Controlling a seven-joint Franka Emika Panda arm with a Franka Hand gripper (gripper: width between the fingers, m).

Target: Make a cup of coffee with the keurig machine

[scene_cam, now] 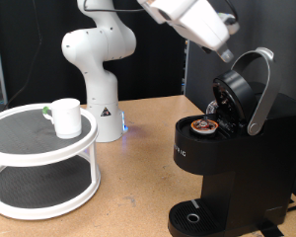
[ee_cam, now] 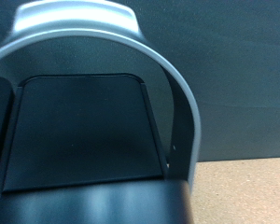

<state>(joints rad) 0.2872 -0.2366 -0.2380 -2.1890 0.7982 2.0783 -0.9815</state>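
Keurig machine (scene_cam: 222, 148) stands right in exterior view, lid raised, silver-grey handle band (scene_cam: 264, 89) tilted back. Pod (scene_cam: 203, 126) already seated in open chamber. Gripper (scene_cam: 225, 54) sits just above lid; claw state: cannot tell. Cup (scene_cam: 66, 117) waits far left on white round shelf (scene_cam: 39, 158), well apart from drip tray (scene_cam: 194, 217). Lid not closed, no brewing evident.
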